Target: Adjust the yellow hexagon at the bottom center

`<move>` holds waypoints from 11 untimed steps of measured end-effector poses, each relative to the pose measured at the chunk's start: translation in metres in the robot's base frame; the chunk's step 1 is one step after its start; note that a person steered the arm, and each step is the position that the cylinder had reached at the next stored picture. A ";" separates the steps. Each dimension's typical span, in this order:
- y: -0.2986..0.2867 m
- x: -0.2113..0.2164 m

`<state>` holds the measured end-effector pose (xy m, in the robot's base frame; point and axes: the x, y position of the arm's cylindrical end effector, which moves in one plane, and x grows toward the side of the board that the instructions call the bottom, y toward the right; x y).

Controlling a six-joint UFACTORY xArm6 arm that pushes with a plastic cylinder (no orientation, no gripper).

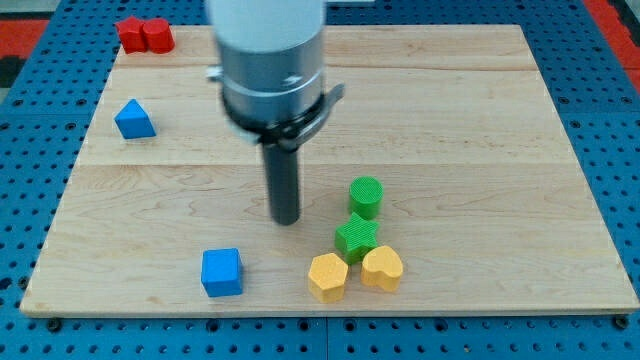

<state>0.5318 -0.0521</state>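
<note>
The yellow hexagon (327, 276) lies near the bottom centre of the wooden board (480, 120). A yellow heart block (382, 268) sits just to its right, and a green star block (355, 236) sits above the two, close to both. A green cylinder (366, 196) stands above the star. My tip (287, 219) rests on the board above and to the left of the yellow hexagon, apart from it, and left of the green star.
A blue cube (221, 272) lies left of the hexagon near the bottom edge. A blue triangular block (134, 119) is at the left. Two red blocks (144, 35) sit at the top left corner. A blue pegboard (610, 120) surrounds the board.
</note>
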 end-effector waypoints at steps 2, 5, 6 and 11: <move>0.032 0.046; 0.056 0.087; 0.104 0.086; 0.106 0.060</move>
